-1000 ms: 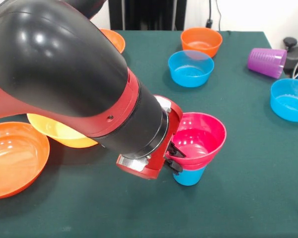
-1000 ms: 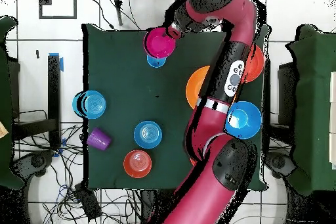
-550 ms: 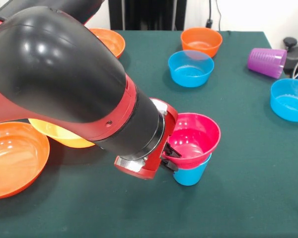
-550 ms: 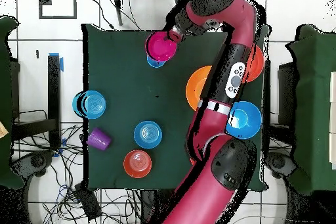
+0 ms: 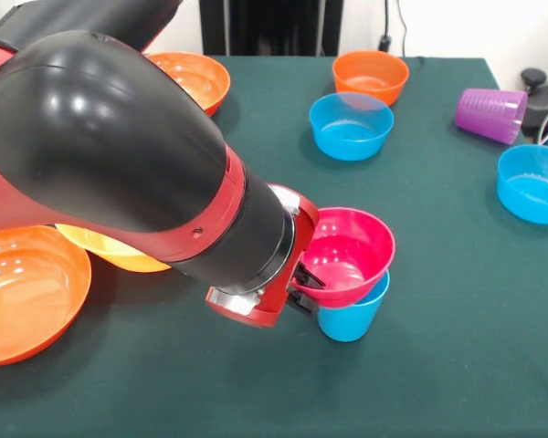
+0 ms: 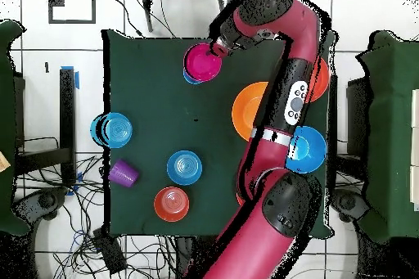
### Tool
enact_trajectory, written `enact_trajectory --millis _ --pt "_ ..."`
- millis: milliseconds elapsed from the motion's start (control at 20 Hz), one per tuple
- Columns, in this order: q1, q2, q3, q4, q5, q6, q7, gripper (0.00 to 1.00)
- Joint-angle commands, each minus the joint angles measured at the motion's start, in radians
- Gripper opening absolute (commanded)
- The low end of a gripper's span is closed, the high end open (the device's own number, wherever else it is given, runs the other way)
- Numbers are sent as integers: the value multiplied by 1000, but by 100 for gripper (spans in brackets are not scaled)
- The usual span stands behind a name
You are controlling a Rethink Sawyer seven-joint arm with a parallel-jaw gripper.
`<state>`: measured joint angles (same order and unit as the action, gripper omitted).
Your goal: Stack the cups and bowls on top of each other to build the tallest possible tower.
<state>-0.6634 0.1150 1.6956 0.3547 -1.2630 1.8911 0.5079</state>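
Front view. The arm (image 5: 119,173) fills the left half of the frame, wrist low over the green table (image 5: 457,301). The gripper (image 5: 303,287) sits at the near-left rim of the pink bowl (image 5: 345,255); dark fingers (image 5: 309,276) touch that rim, and they seem clamped on it, though the wrist hides most of them. The pink bowl is tilted toward the arm and is held over the mouth of the blue cup (image 5: 352,315), which stands upright on the table. Behind: a small blue bowl (image 5: 351,125), and a small orange bowl (image 5: 370,76) just beyond it. The purple cup (image 5: 490,115) lies on its side near the right edge. A second blue bowl (image 5: 533,183) is cut by the right edge. At left, a big red-orange bowl (image 5: 23,292) touches a yellow bowl (image 5: 110,248), which is partly under the arm. Another orange bowl (image 5: 190,78) shows behind the arm.

Overhead view. The pink bowl (image 6: 202,62) covers all but a sliver of the blue cup (image 6: 191,78), near the table's top edge. The gripper (image 6: 218,48) meets the bowl at its upper-right rim. The arm (image 6: 288,104) crosses 2 orange bowls (image 6: 244,110) and a large blue bowl (image 6: 309,151) on the right. On the left: a blue bowl (image 6: 117,130), the purple cup (image 6: 123,173), a blue bowl (image 6: 184,167), and an orange bowl (image 6: 171,203).
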Motion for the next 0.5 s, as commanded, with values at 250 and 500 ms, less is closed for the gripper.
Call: enact_trajectory --millis 250,500 --pt "21 -49 -237 65 81 -134 360 0" --pt "0 -77 -321 162 163 -189 439 0"
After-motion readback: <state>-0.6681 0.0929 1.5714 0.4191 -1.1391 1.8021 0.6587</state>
